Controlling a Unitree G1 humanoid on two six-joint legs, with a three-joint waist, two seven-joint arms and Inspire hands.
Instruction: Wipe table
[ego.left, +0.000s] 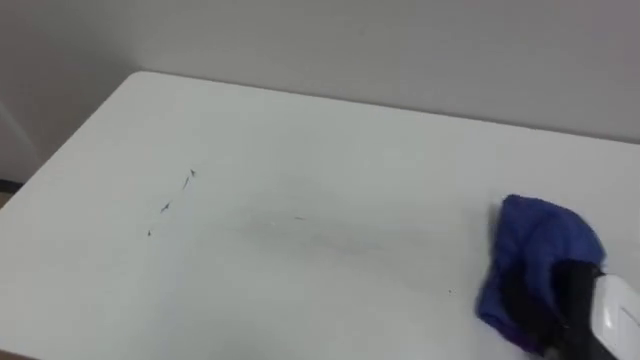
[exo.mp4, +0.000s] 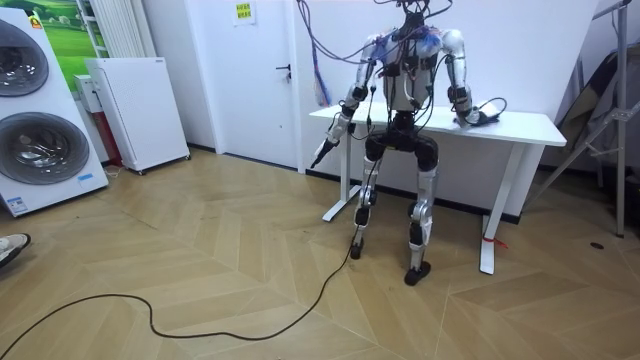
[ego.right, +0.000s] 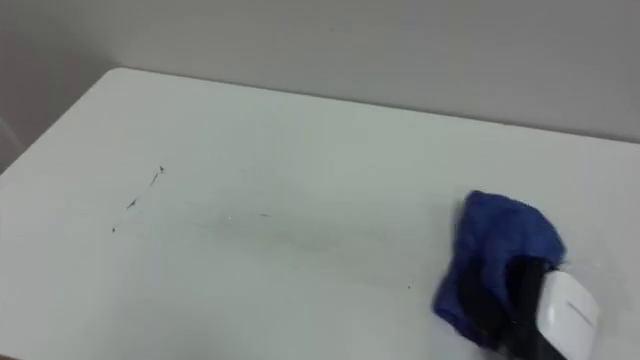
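Pale grey wall (ego.left: 400, 40) backs a smooth white rectangular table (ego.left: 300, 150), whose left part carries a few tiny dark specks (ego.left: 165, 207). At the table's right edge lies a crumpled deep-blue cloth (ego.left: 540, 235), bunched into soft folds, with the dark right hand (ego.left: 575, 300) against its near side; whether it grips or merely presses the cloth cannot be told. Left hand (exo.mp4: 325, 150) hangs beside the table's end, its gripper open.

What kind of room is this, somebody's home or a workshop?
Probably a test room set up like a home laundry corner, not a lived-in house. Two stacked washing machines stand at the room view's left, and a plain white table stands against a bare wall on a wood floor.
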